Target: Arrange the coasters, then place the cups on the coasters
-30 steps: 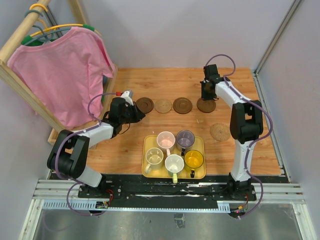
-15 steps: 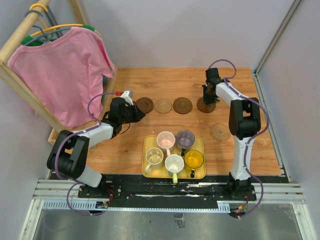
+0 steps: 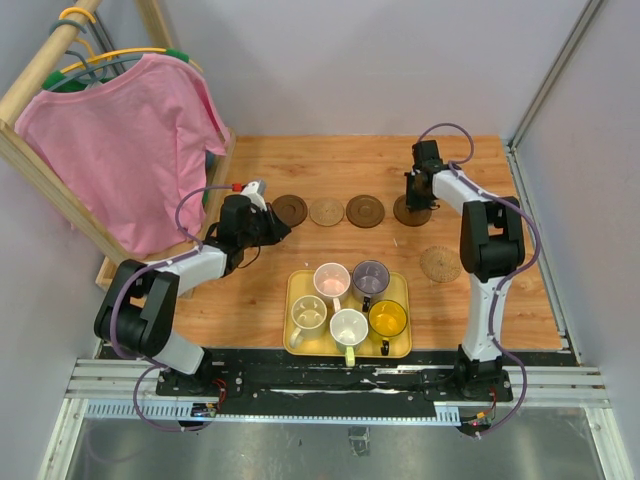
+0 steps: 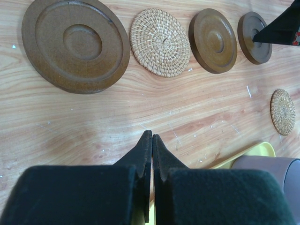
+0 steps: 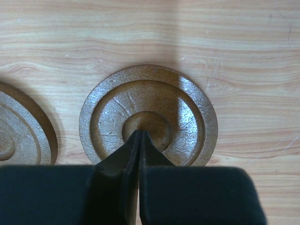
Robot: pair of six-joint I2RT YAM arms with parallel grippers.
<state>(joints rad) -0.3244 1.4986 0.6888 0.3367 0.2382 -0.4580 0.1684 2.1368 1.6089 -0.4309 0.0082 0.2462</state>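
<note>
Four coasters lie in a row at mid-table: dark brown [image 3: 290, 209], woven tan [image 3: 326, 211], dark brown [image 3: 365, 210] and dark brown [image 3: 414, 213]. A second woven coaster [image 3: 440, 263] lies apart, nearer on the right. My right gripper [image 5: 140, 133] is shut, its tips pressed on the middle of the rightmost dark coaster [image 5: 187, 117]. My left gripper [image 4: 151, 136] is shut and empty, over bare wood just in front of the leftmost coaster [image 4: 75, 44]. The cups stand on a yellow tray [image 3: 293, 283]: pink [image 3: 331, 280], grey-purple [image 3: 370, 276], cream [image 3: 308, 314], white-green [image 3: 348, 326] and yellow [image 3: 387, 318].
A wooden rack with a pink shirt [image 3: 125, 150] on a hanger fills the left side, close to my left arm. Grey walls close off the table at the back and the right. The tray sits at the near edge between the two arm bases.
My right arm has come down slightly, its tips now on the rightmost dark coaster. The left arm, the other coasters and the cups have not moved.
</note>
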